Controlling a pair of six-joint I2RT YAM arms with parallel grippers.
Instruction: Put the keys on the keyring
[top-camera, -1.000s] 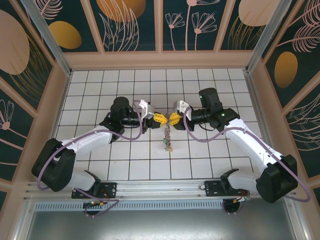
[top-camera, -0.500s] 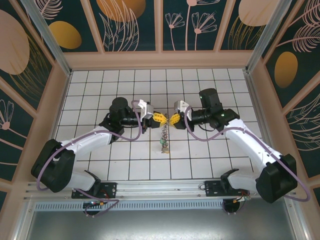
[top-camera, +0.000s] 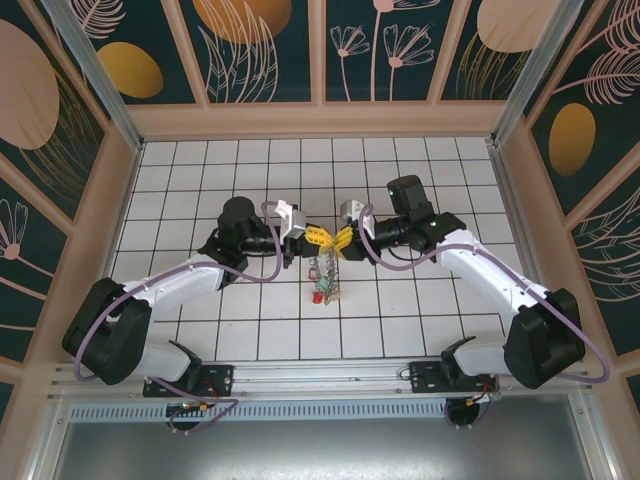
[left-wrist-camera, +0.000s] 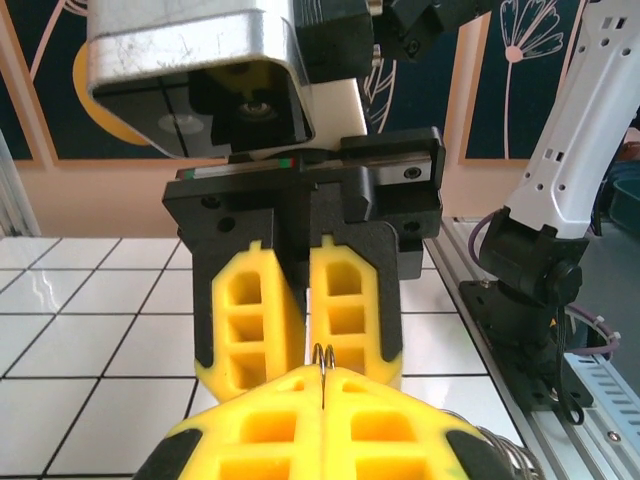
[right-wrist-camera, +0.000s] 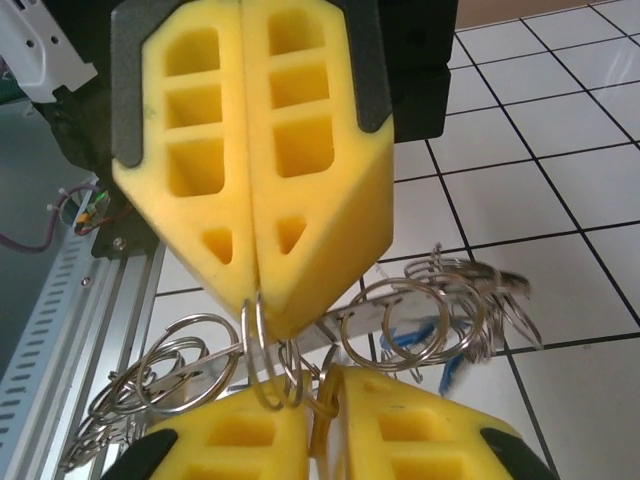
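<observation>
The keyring (top-camera: 328, 268), a chain of silver wire split rings, hung with its long axis running toward 6 o'clock from the meeting fingertips, and the small keys (top-camera: 319, 294) with red and green plastic heads were bunched at its low end over the white tiled desk (top-camera: 200, 170). The left end effector (top-camera: 318, 238) was clamped tight on one wire loop, and the right end effector (top-camera: 346, 240), part open, was at a neighbouring loop. The left arm reached in from 7 o'clock with its fingers pointing to 3 o'clock, and the right arm came from 5 o'clock pointing to 9 o'clock, tip to tip.

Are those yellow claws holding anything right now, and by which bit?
The left end effector pinches a thin silver wire ring by its rim; linked rings and coloured keys hang from it. Whether the right end effector also grips cannot be told.
</observation>
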